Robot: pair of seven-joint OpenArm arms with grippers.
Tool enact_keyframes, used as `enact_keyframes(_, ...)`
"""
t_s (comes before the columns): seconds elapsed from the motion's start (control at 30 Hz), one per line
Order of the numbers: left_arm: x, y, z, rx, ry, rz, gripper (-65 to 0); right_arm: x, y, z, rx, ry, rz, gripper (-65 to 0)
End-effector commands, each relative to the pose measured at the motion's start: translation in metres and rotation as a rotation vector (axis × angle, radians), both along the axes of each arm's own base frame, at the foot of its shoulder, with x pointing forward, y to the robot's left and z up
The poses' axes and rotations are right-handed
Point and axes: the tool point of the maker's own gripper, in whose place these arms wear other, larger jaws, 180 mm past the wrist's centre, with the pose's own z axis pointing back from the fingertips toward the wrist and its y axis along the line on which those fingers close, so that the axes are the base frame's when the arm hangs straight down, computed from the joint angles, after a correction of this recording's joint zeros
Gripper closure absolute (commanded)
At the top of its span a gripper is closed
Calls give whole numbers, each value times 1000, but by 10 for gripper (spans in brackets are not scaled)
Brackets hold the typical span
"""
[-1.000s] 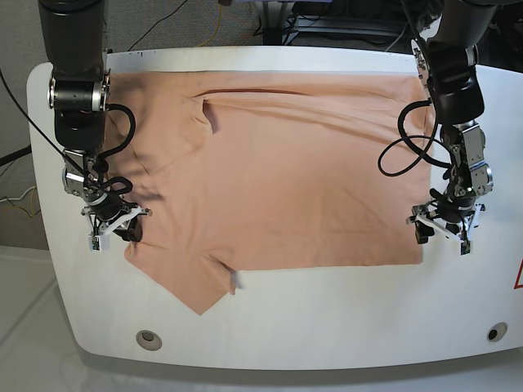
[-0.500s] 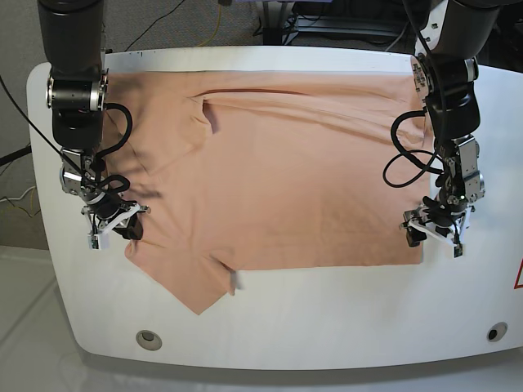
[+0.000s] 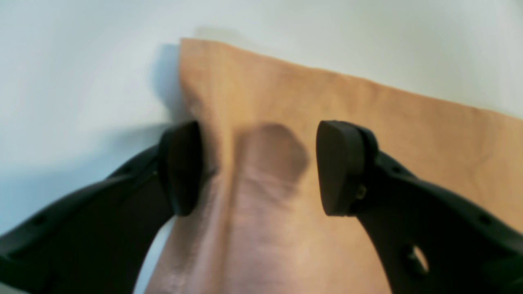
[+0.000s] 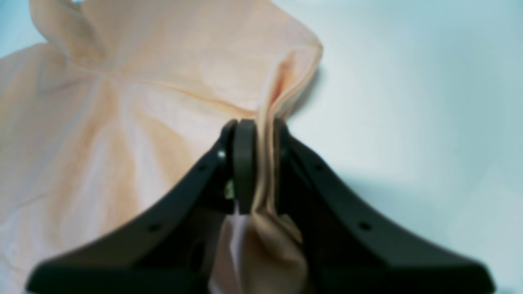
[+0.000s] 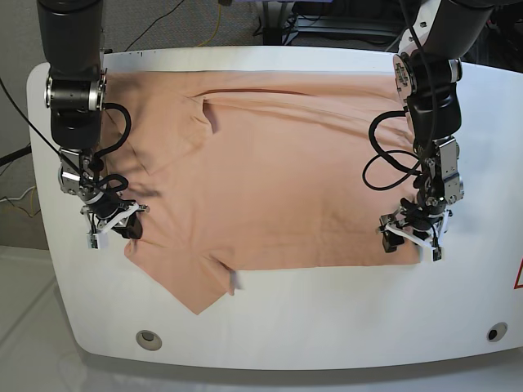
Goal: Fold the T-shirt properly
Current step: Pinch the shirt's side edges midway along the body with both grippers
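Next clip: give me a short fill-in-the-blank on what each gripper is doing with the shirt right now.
1. The right gripper is shut on a pinched fold of the ____.
2. The left gripper has its jaws ____ over the shirt's edge.
3. The garment lies spread on a ____ table.

Missing words: T-shirt; open; white

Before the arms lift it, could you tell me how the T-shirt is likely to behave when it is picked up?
The T-shirt will probably drape limply: where the right gripper pinches it, the cloth already bunches into soft folds. It looks thin and light, lying flat on the table. Held only at one edge, it may sag; the left gripper is open over the other edge.
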Motion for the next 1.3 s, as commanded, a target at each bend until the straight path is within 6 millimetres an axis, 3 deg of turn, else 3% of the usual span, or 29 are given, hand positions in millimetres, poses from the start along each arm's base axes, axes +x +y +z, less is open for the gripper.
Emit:
enact_keyframes(0.0,4,-2,5,-6,-3,-9,-409,-3,-10,-3,-43,47,10,-68)
enact_keyframes(0.27,-1,-3,0,-4,6,-11,-402,-3,-10,-3,-43,47,10,-68)
enact_keyframes(0.3,-1,-3,0,-4,6,-11,-378,-3,-10,-3,-43,47,10,-68)
enact_keyframes(0.37,-1,-1,0,-1,6,-10,-293,-3,-10,-3,-43,47,10,-68)
enact_keyframes(0.5,-2,1,0,2,6,-9,-19,-3,-10,-3,-43,46,9,-68)
enact_keyframes(0.53,-2,1,0,3,8,-10,0,-3,-9,-3,-41,46,10,-68)
enact_keyframes(0.93,-2,15,5,26,2,1,-16,-2,-9,-2,-35,41,5,-66)
enact_keyframes(1.27,5,19,42,87,-71,-19,-16,4,-10,5,-35,27,2,-64)
